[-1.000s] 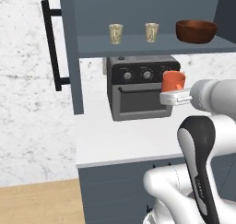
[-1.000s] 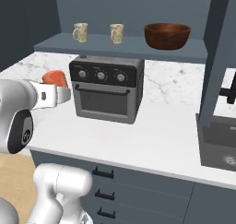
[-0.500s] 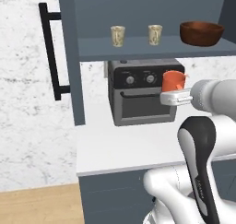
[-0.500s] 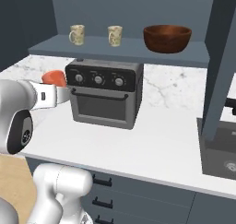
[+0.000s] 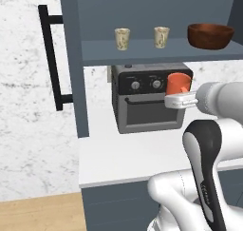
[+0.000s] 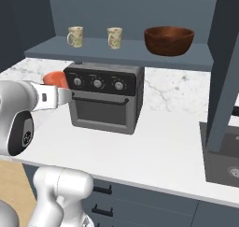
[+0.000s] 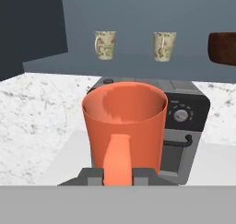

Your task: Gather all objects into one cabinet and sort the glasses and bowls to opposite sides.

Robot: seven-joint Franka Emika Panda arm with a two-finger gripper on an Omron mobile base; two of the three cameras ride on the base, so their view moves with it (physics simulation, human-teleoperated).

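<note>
Orange mug (image 7: 124,126) looks light, stiff and probably slippery; the fingers (image 7: 90,176) are clenched on its handle, above the desk (image 6: 154,146) front edge.

Your arm (image 5: 209,158) is made of smooth, glossy white shells, rounded and bulbous at each segment. Just behind the hand (image 5: 181,101) you get a thick white cylindrical wrist, and below that a link with a broad black oval inlay running along its length, edged in white. In the right base view a round dark grey disc (image 6: 26,136) caps the joint under the wrist. The hand itself is a flat, pale grey-white block with small dark marks on its side. Its fingertips (image 7: 92,176) are small, dark grey and squared.
</note>
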